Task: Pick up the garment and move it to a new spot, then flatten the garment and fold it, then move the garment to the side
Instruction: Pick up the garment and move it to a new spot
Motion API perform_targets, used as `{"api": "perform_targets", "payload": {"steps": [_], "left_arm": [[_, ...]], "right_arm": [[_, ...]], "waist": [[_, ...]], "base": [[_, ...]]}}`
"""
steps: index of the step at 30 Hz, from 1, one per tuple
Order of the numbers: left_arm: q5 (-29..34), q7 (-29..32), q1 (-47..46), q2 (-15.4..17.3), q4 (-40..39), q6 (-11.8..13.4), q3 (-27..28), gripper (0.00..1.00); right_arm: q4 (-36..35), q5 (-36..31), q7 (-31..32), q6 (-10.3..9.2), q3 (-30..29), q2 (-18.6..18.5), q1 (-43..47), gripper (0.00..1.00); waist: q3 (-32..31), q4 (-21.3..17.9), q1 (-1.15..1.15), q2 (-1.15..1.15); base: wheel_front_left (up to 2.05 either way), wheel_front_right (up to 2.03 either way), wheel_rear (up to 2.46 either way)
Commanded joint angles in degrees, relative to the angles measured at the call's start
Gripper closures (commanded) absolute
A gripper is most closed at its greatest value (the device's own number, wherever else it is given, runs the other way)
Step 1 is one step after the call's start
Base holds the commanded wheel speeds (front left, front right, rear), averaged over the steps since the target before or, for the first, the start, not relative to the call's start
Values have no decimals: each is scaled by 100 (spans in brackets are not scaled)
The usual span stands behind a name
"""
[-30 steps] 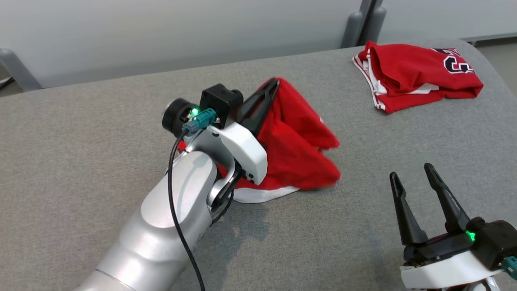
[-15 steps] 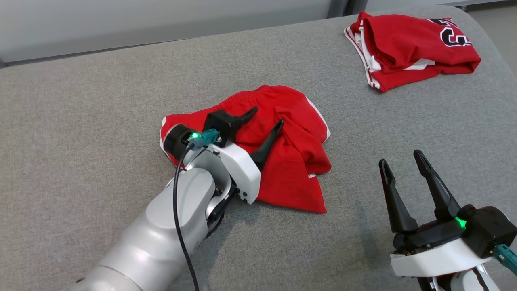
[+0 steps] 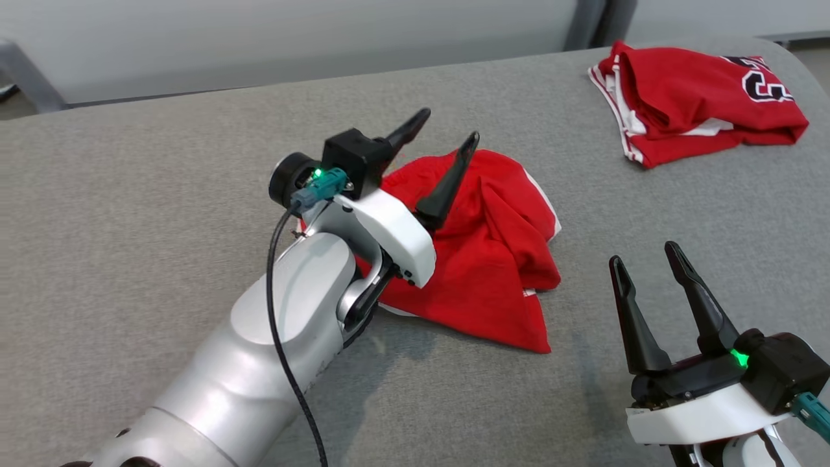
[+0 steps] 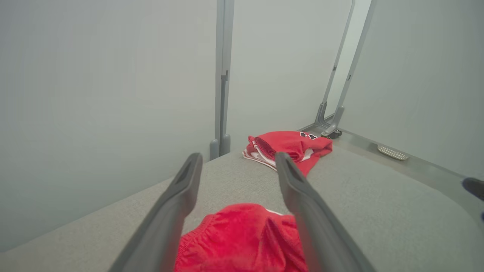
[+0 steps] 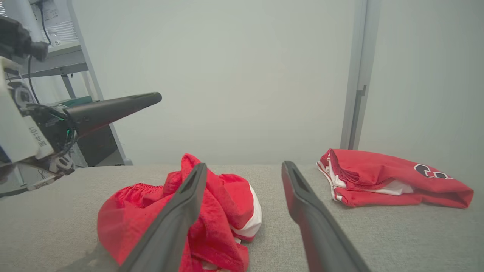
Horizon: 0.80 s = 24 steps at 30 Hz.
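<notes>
The garment (image 3: 493, 259), a pair of red shorts with white trim, lies crumpled in the middle of the grey padded table (image 3: 162, 194). My left gripper (image 3: 449, 125) hangs open just above its far left part, fingers pointing away, with nothing between them. In the left wrist view the garment (image 4: 242, 238) lies low between the spread fingers of the left gripper (image 4: 238, 155). At the lower right my right gripper (image 3: 643, 254) stands open and empty, a little to the right of the cloth. The right wrist view shows the garment (image 5: 227, 192) heaped ahead of the right gripper (image 5: 245, 165).
A folded red jersey (image 3: 700, 104) with a dark number rests at the table's far right corner, also seen as the jersey (image 4: 291, 145) and the jersey (image 5: 378, 177). Grey partition walls (image 3: 292, 39) stand behind the table. A metal shelf (image 5: 64, 64) stands beyond the left arm.
My left gripper has opened and let go of the garment, which dropped into a crumpled heap on the table. The gripper has since risen above it. The head camera shifted.
</notes>
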Motion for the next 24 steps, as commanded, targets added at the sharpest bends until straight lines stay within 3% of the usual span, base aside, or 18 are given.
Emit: {"api": "perform_targets", "payload": {"steps": [1, 17, 24], "left_arm": [[112, -57, -31, 190, -424, 81, 398, 0], [625, -58, 2112, 1053, -2506, 247, 1750, 0], [820, -59, 3216, 1194, -2967, 313, 2459, 0]], "right_arm": [[-169, 12, -58, 18, 120, -78, 11, 0], [-149, 107, -58, 18, 148, -197, 364, 0], [-93, 166, -58, 18, 159, -223, 498, 0]], "waist": [[-154, 206, 0, 0], [-610, 914, 0, 0], [-783, 999, 0, 0]], "base": [[0, 0, 0], [0, 0, 0], [0, 0, 0]]}}
